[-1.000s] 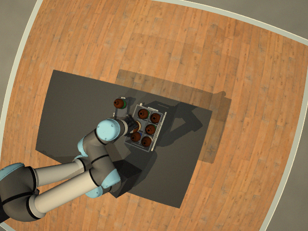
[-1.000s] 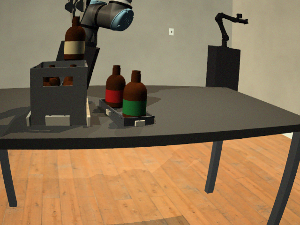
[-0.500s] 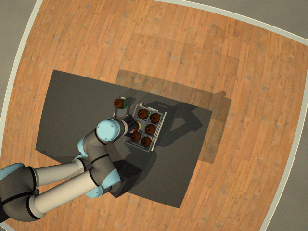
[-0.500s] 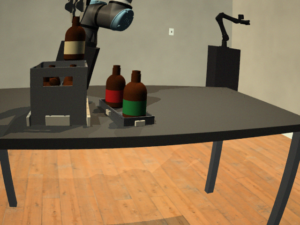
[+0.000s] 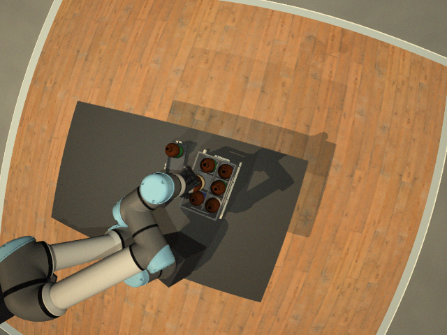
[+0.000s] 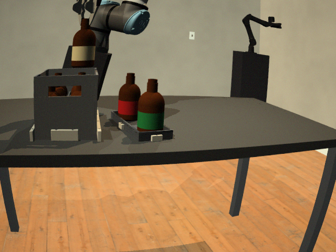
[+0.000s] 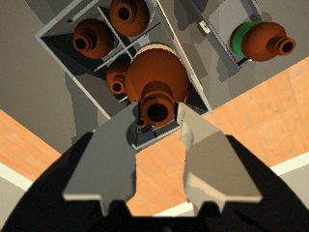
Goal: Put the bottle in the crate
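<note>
Cream-labelled bottle (image 5: pixel 198 183) (image 6: pixel 83 52) (image 7: pixel 157 79) | neck pinched by end effector (image 5: pixel 190 179) (image 6: pixel 84 20) (image 7: pixel 156 102) | body below fingertips, above crate (image 5: pixel 208 215) (image 6: pixel 65 114) (image 7: pixel 72 70)
</note>
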`<action>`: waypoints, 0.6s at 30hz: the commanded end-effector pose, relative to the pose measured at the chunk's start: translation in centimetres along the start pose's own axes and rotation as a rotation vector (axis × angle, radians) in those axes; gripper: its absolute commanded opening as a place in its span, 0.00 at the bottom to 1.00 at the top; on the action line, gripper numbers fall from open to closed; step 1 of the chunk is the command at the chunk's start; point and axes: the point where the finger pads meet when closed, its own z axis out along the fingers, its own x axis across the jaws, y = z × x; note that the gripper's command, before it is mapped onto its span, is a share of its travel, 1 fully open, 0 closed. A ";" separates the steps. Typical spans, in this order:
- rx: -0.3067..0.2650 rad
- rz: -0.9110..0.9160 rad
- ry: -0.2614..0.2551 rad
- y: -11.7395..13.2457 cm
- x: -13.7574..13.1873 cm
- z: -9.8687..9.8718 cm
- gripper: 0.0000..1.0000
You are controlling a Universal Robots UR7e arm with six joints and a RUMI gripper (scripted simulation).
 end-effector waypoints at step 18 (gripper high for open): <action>-0.001 0.000 0.000 0.0 0.0 0.8 0.00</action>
